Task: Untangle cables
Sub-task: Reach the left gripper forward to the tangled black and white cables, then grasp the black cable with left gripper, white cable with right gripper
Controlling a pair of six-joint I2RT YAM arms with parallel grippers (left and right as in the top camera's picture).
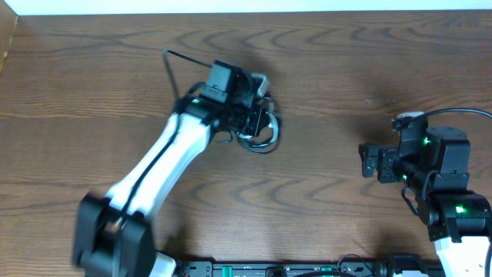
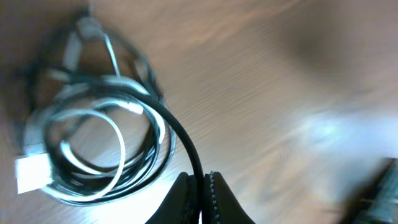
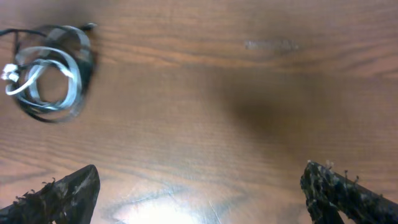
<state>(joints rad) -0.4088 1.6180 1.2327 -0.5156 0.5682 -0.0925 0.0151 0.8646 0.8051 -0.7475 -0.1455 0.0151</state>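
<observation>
Above one brown wood-grain worktop (image 1: 346,69) hangs a single coiled bundle of thin flexible cords (image 2: 93,143), just ahead of the left hand (image 2: 200,186). In it I count one white cord (image 2: 121,146) and perhaps two black ones, though blur merges the loops. One black cord (image 2: 185,142) runs back between that hand's closed fingers. One flat white plug end (image 2: 31,174) shows. There are two hands: the right hand (image 3: 199,186), fingers spread, sits well apart from the bundle.
</observation>
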